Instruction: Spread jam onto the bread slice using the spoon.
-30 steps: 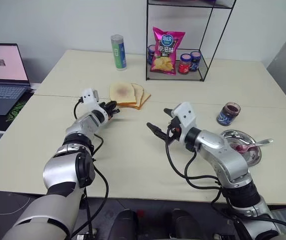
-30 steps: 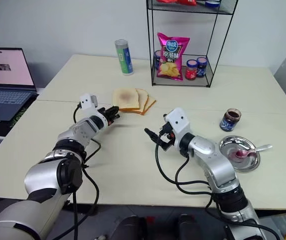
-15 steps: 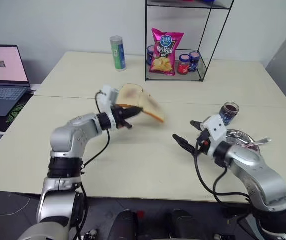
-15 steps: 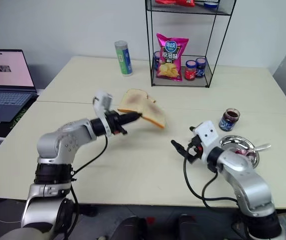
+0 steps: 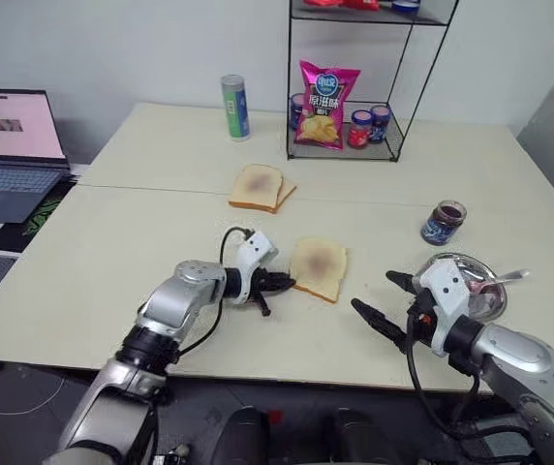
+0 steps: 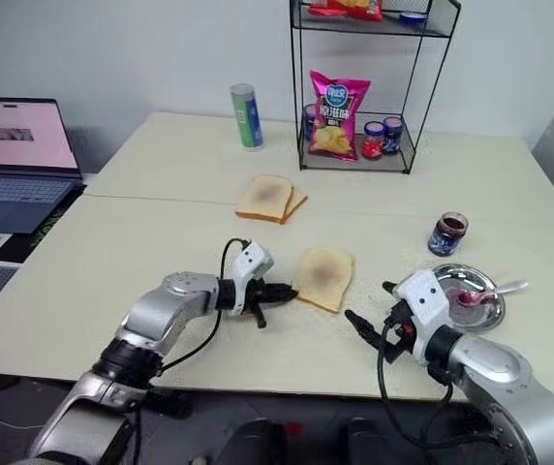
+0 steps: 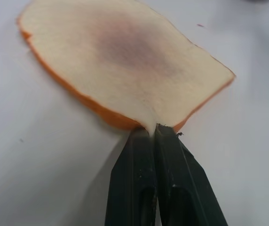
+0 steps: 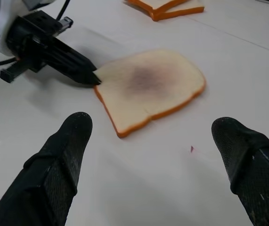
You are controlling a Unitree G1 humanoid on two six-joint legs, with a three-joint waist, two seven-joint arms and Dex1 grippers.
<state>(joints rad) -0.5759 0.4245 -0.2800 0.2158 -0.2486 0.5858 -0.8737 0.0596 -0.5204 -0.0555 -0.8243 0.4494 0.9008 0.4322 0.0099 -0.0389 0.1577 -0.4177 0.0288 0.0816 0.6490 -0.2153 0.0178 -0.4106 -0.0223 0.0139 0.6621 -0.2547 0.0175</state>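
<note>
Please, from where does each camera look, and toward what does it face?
Left and right eye views: from the head, down over the table; both arms show.
Left wrist view: along the shut left gripper, pinching the bread slice.
Right wrist view: between the open right gripper fingers, toward that slice.
Shared: slice and left gripper appear in all.

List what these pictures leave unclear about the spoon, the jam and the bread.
- Silver metal spoon: its bowl in the round steel dish is partly hidden by the right arm, head views.
- Open glass jam jar: fill level too small to judge.
- Rear bread stack: slice count unclear, overlapping.
</note>
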